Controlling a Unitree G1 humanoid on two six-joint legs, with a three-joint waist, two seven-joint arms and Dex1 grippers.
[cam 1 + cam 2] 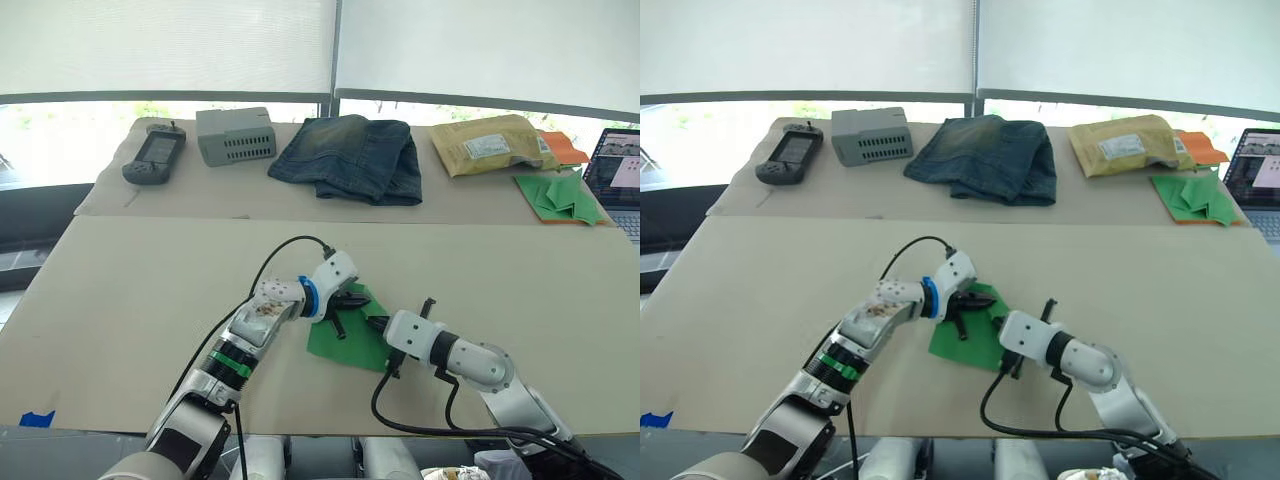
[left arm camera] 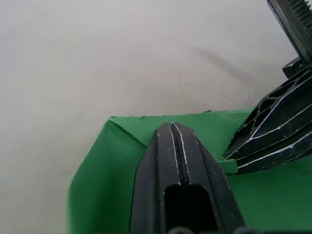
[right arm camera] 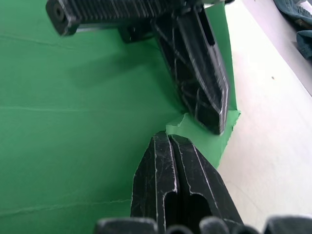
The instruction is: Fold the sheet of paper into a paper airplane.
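The sheet of paper is bright green and lies flat on the tan table, near its front edge at the middle. My left gripper is shut, with its tips down on the sheet's far part. From the right, my right gripper reaches onto the sheet's right edge and meets the left one there. It is shut, and a small raised flap of the paper's edge sits pinched at its tips. Crease lines cross the sheet.
Along the back table lie a handheld controller, a grey box, folded jeans, a padded envelope and a heap of green papers with an orange sheet. A laptop stands at the far right.
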